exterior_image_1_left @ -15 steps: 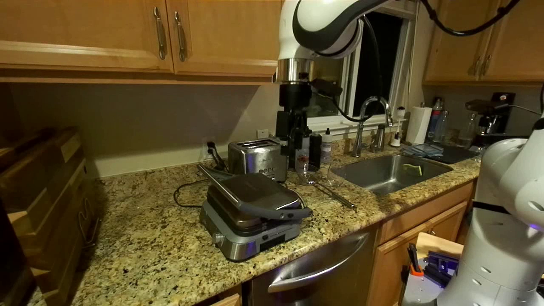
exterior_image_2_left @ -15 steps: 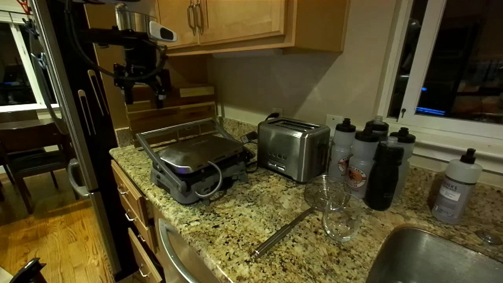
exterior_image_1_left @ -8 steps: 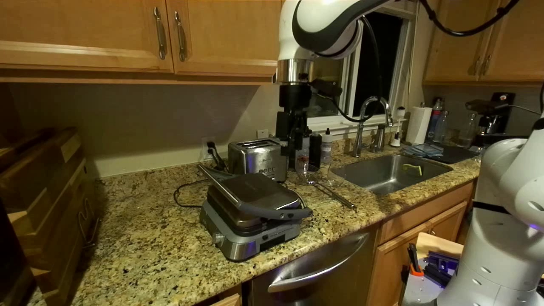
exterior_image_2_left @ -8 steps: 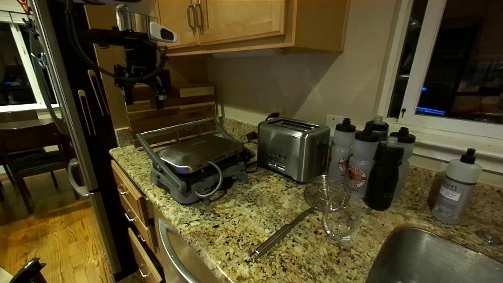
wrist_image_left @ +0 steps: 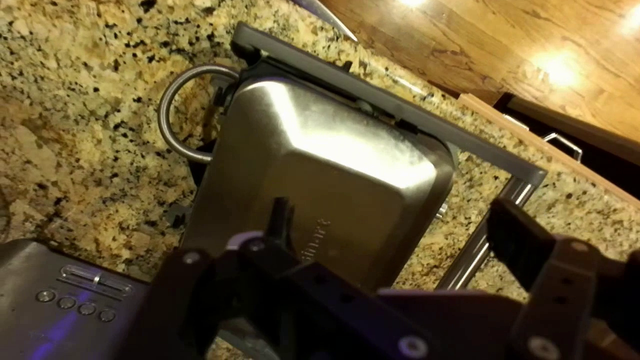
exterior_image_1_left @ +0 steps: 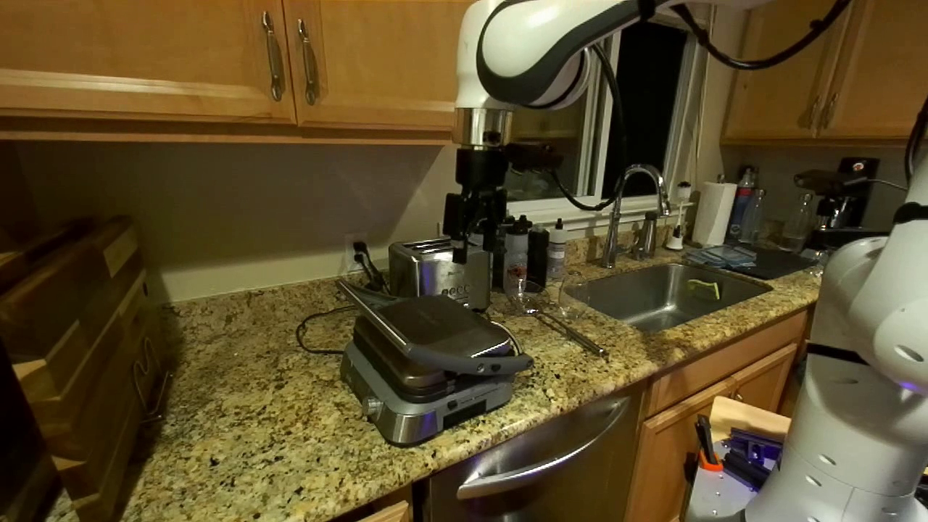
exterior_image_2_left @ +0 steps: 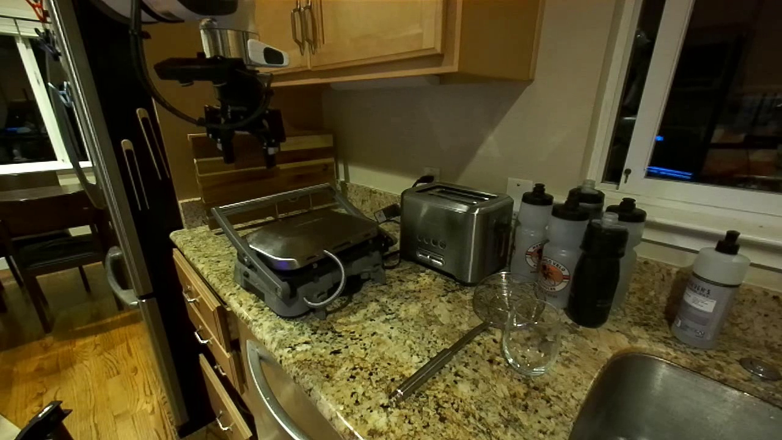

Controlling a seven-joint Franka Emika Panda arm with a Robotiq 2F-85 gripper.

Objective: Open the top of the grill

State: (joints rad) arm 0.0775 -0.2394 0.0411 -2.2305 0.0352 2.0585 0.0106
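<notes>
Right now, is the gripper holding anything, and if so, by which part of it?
Nothing is held: the gripper is open, with nothing between its fingers, and hangs above the grill without touching it.

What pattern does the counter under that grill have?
The counter is speckled: tan with black and brown flecks, clearest in the wrist view.

1. Arm (exterior_image_1_left: 533, 54) shifted left in an exterior view, cable (exterior_image_1_left: 761, 65) along with it.
2. Metal wrist ring (exterior_image_1_left: 483, 128) slightly lower in both exterior views.
3. Gripper (exterior_image_2_left: 249, 157) moved right in an exterior view; left end of wooden boards (exterior_image_2_left: 275, 176) now more exposed.
4. Gripper now overlaps more of toaster's (exterior_image_1_left: 435, 272) upper right in an exterior view.
5. Logo bottle (exterior_image_1_left: 517, 254) there uncovered, black cap (exterior_image_1_left: 520, 223) now showing.
</notes>
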